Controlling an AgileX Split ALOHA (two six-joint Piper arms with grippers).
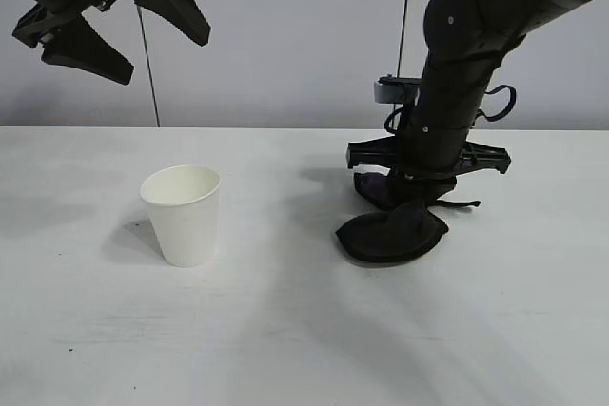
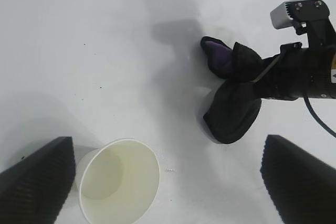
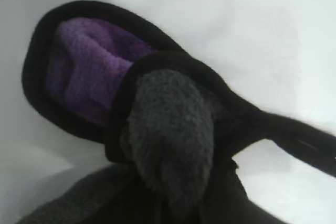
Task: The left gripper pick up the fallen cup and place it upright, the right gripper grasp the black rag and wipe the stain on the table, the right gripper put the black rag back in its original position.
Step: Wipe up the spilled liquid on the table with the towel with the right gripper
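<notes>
My right fingers (image 1: 411, 199) are pinching the black rag (image 1: 392, 232) near its purple fold, its soft, limp bulk sagging onto the counter (image 1: 285, 349) right of the upright cup (image 1: 183, 214); my left fingers (image 1: 114, 21) are hovering wide open.

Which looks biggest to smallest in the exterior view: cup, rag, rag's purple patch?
1. Rag, wider than the cup, though the right hand hides part of it.
2. Cup, taller than the rag but narrower; close to the rag in overall area, so their order is unsure.
3. Purple patch, clearly smallest.
</notes>
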